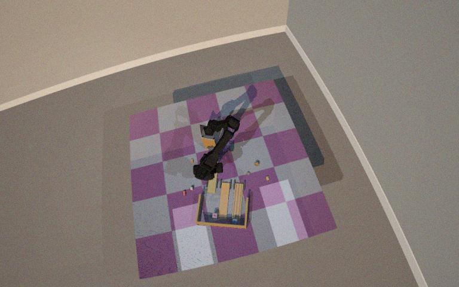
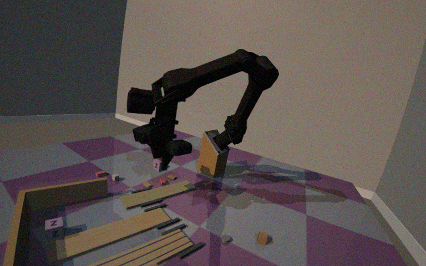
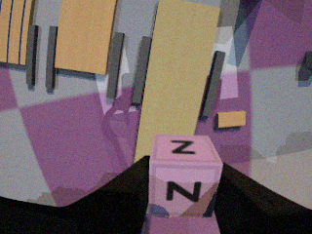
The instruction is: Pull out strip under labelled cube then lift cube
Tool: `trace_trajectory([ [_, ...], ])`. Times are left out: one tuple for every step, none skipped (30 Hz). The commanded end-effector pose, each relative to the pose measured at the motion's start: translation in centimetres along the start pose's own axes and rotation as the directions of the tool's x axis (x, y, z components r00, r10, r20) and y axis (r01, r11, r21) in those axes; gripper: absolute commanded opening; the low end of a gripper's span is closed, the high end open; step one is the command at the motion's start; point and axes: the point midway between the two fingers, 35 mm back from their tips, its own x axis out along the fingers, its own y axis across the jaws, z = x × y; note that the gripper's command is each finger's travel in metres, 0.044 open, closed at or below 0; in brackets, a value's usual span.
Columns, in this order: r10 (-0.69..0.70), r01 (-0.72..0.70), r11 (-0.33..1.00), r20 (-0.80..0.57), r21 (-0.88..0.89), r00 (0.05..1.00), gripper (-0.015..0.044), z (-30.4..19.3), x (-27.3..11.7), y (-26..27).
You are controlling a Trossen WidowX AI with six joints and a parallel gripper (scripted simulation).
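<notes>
Labelled cube (image 2: 157,164) (image 3: 184,187) aloft, beyond tray edges (image 1: 221,225) (image 2: 65,193).

Three views around the wooden tray (image 1: 221,224) (image 2: 64,194)
The top one looks down from high overhead, well back; the exterior one sits low and near, just outside the tray, facing across it to the arm (image 1: 216,150) (image 2: 213,70); the wrist one peers closely down past the gripper (image 3: 184,182). All share the pale yellow strip (image 1: 212,184) (image 2: 157,194) (image 3: 177,73).
</notes>
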Motion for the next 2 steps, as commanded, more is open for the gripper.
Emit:
trace_trajectory([
  [-0.003,0.003,1.000,-0.002,-0.004,1.000,0.0000,-0.03,-0.05,-0.03],
  [-0.003,0.003,1.000,-0.002,-0.004,1.000,0.0000,-0.03,-0.05,-0.03],
])
